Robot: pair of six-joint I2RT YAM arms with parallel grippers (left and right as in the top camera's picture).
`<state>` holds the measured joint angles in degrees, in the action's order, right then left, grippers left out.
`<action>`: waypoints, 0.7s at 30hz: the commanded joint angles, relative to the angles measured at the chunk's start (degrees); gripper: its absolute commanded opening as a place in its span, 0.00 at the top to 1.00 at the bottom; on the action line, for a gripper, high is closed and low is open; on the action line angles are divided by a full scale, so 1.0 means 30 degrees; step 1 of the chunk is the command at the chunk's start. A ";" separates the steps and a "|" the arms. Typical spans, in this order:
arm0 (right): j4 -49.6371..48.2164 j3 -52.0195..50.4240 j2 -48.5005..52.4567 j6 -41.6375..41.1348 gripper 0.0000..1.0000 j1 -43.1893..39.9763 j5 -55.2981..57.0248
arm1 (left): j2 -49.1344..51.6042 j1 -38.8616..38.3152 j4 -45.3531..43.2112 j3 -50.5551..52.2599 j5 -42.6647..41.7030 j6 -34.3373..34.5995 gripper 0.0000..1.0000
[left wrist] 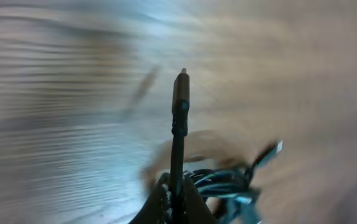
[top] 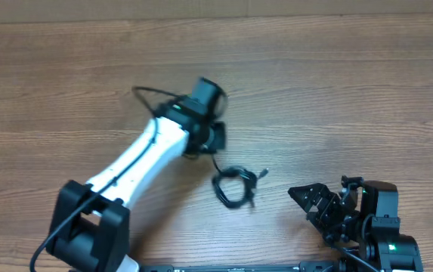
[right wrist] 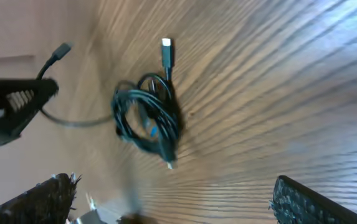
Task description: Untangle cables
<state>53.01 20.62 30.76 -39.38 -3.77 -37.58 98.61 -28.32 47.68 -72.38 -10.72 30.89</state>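
Wood table [top: 352, 83], cables [top: 235, 187] coiled mid-table, left hand [left wrist: 178, 202] pinching one, right hand [top: 316, 202] wide, empty.

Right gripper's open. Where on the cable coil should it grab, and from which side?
Probably the plug that pokes straight out of the coil, just behind its tip. It lies flat and clear of the loops, so the jaws can straddle it. Come from above on the coil's right side, where the right gripper sits; the left gripper is shut on another cord end.

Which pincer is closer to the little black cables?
Left. The left pincer is shut on one cable near its end, close beside the tangle. The right pincer stands open to the tangle's right, touching nothing.
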 commanded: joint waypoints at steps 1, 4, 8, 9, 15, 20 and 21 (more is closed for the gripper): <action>-0.0153 0.0255 -0.0007 0.0277 0.00 -0.0036 -0.0794 | -0.0015 0.2732 0.0029 -0.0219 -0.1071 0.7504 0.96; -0.0160 0.0255 -0.0007 0.0284 0.00 -0.0036 -0.0998 | -0.0015 0.4320 -0.0117 -0.0219 -0.4197 0.9209 0.95; -0.0262 0.0255 -0.0007 0.0291 0.05 -0.0029 -0.2361 | -0.0015 0.5122 -0.0109 -0.0219 -0.6564 0.9828 0.96; -0.0219 0.0255 -0.0007 0.0277 0.06 -0.0029 -0.2477 | -0.0015 0.5107 0.0058 -0.0211 -0.6681 1.0477 0.96; -0.1122 0.0248 -0.0007 0.0270 0.06 0.0146 -0.3198 | -0.0015 0.4022 0.0903 -0.0211 -0.6295 1.5176 0.96; -0.2361 -0.0240 0.0182 -0.2361 0.09 0.1413 -0.1399 | -0.0015 0.3366 0.0969 -0.0211 -0.4058 1.5620 0.96; -0.3002 -0.0554 0.0240 -0.2900 0.09 0.1916 -0.0874 | -0.0015 0.3293 0.1042 -0.0211 -0.3687 1.5606 0.96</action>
<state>46.61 20.53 30.96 -42.15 -1.17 -44.23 98.61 -17.72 50.30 -72.38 -25.96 73.89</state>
